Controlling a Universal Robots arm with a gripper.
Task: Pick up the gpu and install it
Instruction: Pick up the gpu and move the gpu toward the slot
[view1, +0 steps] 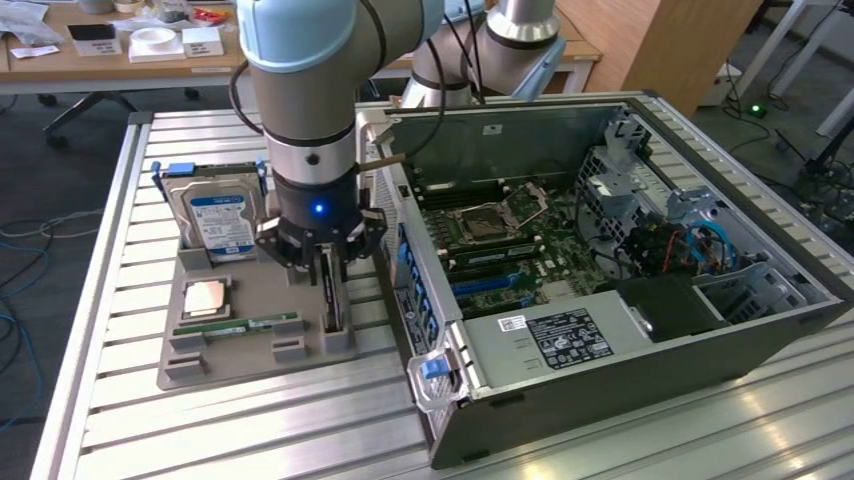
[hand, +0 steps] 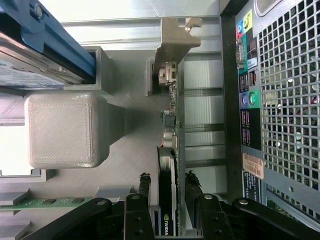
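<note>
Starting at the exterior view's left, we see a slatted metal table (view1: 200, 420) carrying a grey holder tray (view1: 254, 365). At the tray's far left corner a hard drive (view1: 220, 220) with a blue-and-white label stands upright in its slot. Nearer the camera a square processor chip (view1: 204, 298) lies flat, and just in front of it a narrow green memory stick (view1: 240, 326) rests on its long edge.

Moving right, we come to the gpu (view1: 334, 305), which stands on its edge in a slot along the tray's right side, still seated in the holder. The arm comes straight down over it, and the gripper (view1: 334, 272) has one finger on each side of the card.

In the wrist view the gripper (hand: 167, 176) straddles the gpu (hand: 170, 120). The black fingers (hand: 144, 195) flank the card's black cooler, and we can see a thin strip of grey on both sides. So the jaws are spread around the card and are not pinching it. At the card's far end its silvery bracket (hand: 175, 40) rises from the holder. The hard drive (hand: 30, 65) and a grey tray post (hand: 62, 130) sit to one side of the card, and the case's perforated back panel (hand: 280, 100) is on the other.

Farther to the exterior view's right, just beside the tray, we find the computer case (view1: 641, 350) lying with its side open. Inside it the green motherboard (view1: 507, 230) is exposed.
</note>
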